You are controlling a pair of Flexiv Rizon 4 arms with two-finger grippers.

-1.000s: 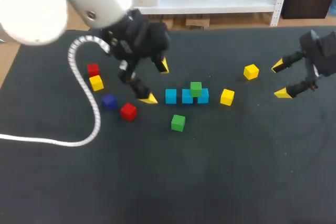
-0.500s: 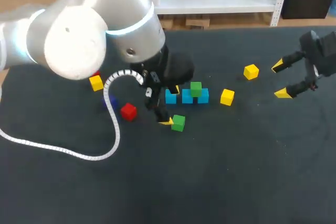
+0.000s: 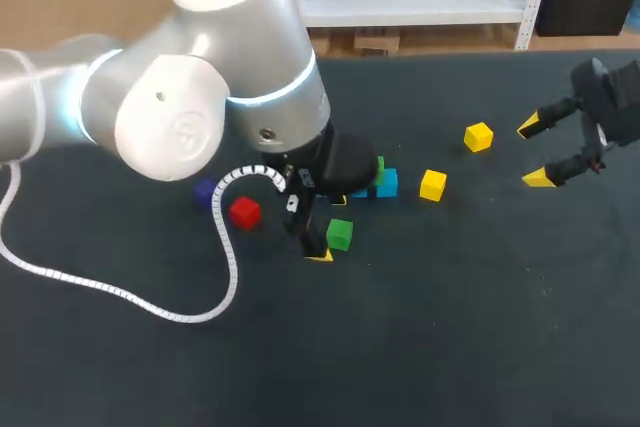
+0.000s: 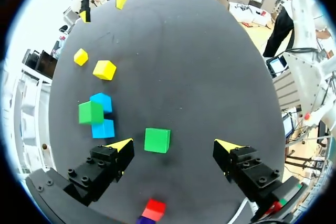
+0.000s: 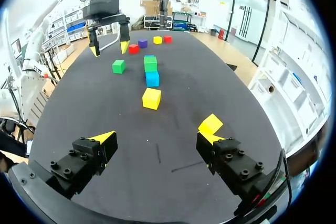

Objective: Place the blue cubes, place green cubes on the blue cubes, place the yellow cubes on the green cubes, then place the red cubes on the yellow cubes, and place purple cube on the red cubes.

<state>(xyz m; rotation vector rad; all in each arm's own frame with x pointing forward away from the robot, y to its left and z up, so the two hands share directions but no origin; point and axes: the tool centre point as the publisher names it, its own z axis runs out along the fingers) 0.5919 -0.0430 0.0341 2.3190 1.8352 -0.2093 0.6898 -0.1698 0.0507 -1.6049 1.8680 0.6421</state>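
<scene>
Green cube (image 4: 157, 140) being framed off-centre by left gripper (image 4: 174, 144), fingers spread, beside blue row (image 4: 103, 128). Risk: cube being nudged by nearer finger, row being knocked. Right gripper (image 5: 156, 139) spread, being held aside.

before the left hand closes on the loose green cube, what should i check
1. Left hand open: ok, fingers wide apart.
2. Small loose green cube between the fingers: ok, but off centre, nearer one finger and touching neither.
3. Hand low enough to grip: not yet.
4. That finger clear of the row of light blue cubes: cannot tell, it sits close beside the nearest one.
5. Free blue top for stacking: ok, only one green cube stacked on the row.
6. Right hand out of the way: ok, open and well apart from the row.
</scene>
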